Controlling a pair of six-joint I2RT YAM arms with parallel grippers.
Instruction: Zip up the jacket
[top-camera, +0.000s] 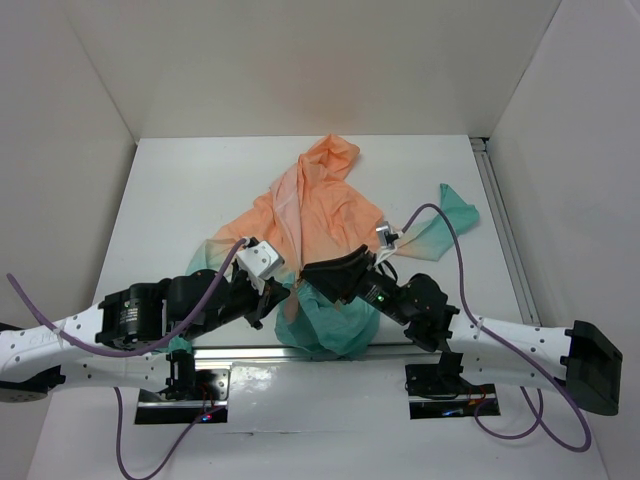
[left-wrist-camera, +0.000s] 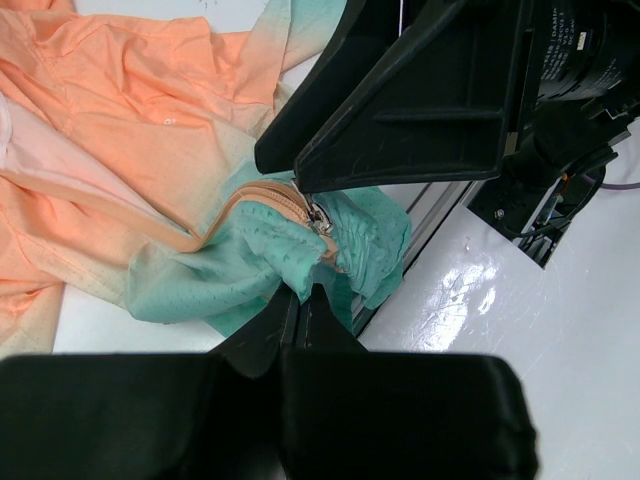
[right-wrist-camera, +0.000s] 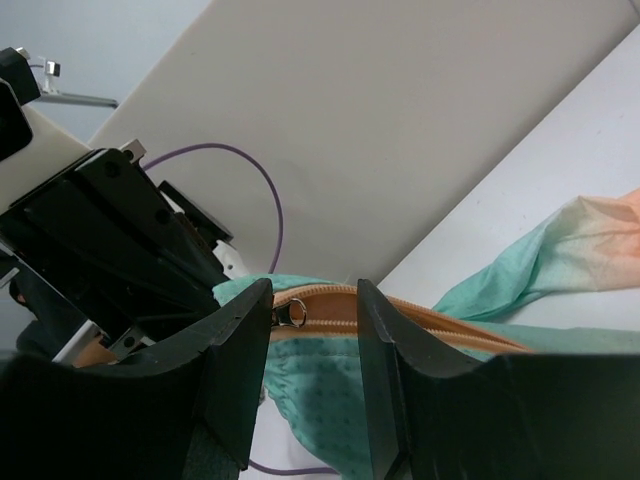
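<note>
Now | jacket (top-camera: 320, 205) lies on counter (top-camera: 170, 190), green hem bunched at near edge | left fingers (left-wrist-camera: 320, 320) pinch hem tight | right fingers (right-wrist-camera: 235, 350) sit apart around zipper pull (right-wrist-camera: 296, 312) | cloth looks soft, thin, floppy: grab the small pull.

We are in a robotics lab, at an enclosed test cell. The white surface (top-camera: 180, 190) is boxed in by plain white panels (top-camera: 300, 60) standing along its far, left and right edges. A metal rail (top-camera: 503, 230) runs along the right edge and a second rail (top-camera: 250, 352) along the near edge. There the left arm (top-camera: 130, 320) and the right arm (top-camera: 520, 345) are mounted on black base plates (top-camera: 185, 385). Purple cables (top-camera: 459, 255) loop loosely from both arms, and we see small indicator lights glowing at the bases.
</note>
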